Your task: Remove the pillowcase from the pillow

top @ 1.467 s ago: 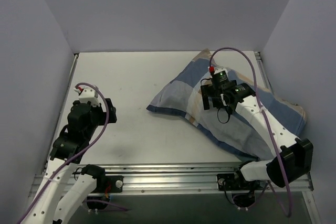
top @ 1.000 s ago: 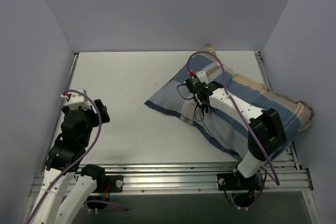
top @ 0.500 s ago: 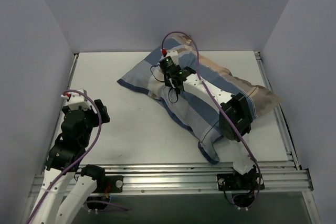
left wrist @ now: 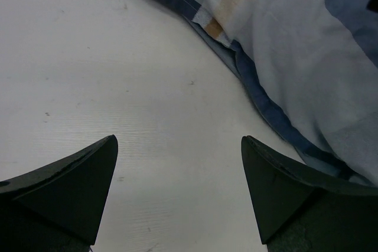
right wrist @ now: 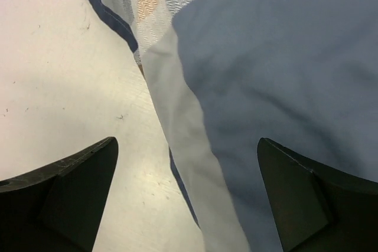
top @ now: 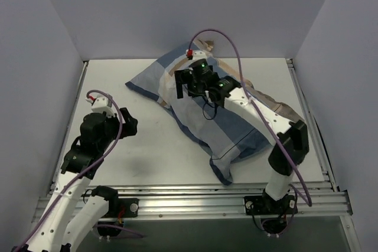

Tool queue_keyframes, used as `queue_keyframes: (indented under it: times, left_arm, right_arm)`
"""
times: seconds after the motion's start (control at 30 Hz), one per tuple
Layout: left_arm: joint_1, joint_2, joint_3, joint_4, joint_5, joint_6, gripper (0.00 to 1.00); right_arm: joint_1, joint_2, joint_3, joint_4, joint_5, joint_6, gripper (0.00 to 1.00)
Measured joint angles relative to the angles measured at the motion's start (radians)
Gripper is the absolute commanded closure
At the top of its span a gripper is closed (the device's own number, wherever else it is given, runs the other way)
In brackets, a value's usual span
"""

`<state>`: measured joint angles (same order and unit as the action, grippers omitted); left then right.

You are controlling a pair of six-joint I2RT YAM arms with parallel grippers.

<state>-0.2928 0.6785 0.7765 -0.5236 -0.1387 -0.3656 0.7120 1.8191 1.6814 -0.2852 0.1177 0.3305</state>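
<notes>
from above, we see the pillowcase (top: 231,129) lying slantwise on the table (top: 155,149), running from the back middle toward the front right, limp and wrinkled, with no pillow bulk showing in it. the right gripper (top: 184,84) hangs over the back left part of the cloth, near its pale and tan blocks. the left gripper (top: 129,125) sits over bare table, well apart from the cloth on its left side.

in the left wrist view, the left gripper (left wrist: 177,138) has its fingers spread wide with nothing between them, only white table below. the dark blue hem of the pillowcase (left wrist: 307,57) runs across the upper right, with a tan strip beside a pale block.

in the right wrist view, the right gripper (right wrist: 186,140) is also spread wide and grips nothing. under it lies the pillowcase (right wrist: 283,75), a broad dusty blue block on the right, a pale band down the middle, a tan patch at the top, and table on the left.
</notes>
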Motion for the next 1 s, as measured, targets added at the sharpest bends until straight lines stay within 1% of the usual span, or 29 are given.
queue_keyframes:
  times: [0.1, 0.23, 0.33, 0.43, 0.53, 0.67, 0.87, 0.93, 0.97, 1.0]
  left_arm:
    - [-0.001, 0.083, 0.002, 0.048, 0.107, -0.075, 0.06]
    - [-0.01, 0.212, 0.002, 0.188, 0.235, -0.203, 0.06]
    - [-0.043, 0.329, 0.002, 0.353, 0.303, -0.305, 0.06]
    - [-0.094, 0.486, 0.006, 0.528, 0.349, -0.392, 0.06]
    - [-0.146, 0.655, 0.014, 0.693, 0.366, -0.472, 0.06]
    - [-0.199, 0.838, 0.058, 0.834, 0.361, -0.526, 0.06]
    - [-0.236, 1.017, 0.113, 1.052, 0.335, -0.582, 0.06]
    - [-0.24, 1.075, 0.126, 1.107, 0.333, -0.595, 0.0]
    - [-0.243, 1.104, 0.128, 1.136, 0.332, -0.601, 0.08]
    - [-0.244, 1.131, 0.128, 1.172, 0.333, -0.614, 0.14]
  right_arm:
    - [-0.059, -0.173, -0.091, -0.021, -0.013, -0.026, 0.0]
    - [-0.229, -0.367, -0.179, -0.021, -0.028, -0.06, 0.0]
    - [-0.381, -0.447, -0.234, -0.018, -0.031, -0.072, 0.0]
    - [-0.472, -0.472, -0.307, -0.006, -0.053, -0.068, 0.0]
    - [-0.489, -0.47, -0.41, 0.007, -0.098, -0.045, 0.0]
    - [-0.489, -0.465, -0.498, 0.011, -0.148, -0.013, 0.0]
    - [-0.488, -0.509, -0.552, 0.043, -0.2, 0.021, 0.01]
    - [-0.488, -0.527, -0.552, 0.045, -0.211, 0.025, 0.01]
    - [-0.488, -0.542, -0.552, 0.045, -0.216, 0.027, 0.01]
    - [-0.488, -0.552, -0.552, 0.045, -0.219, 0.029, 0.01]
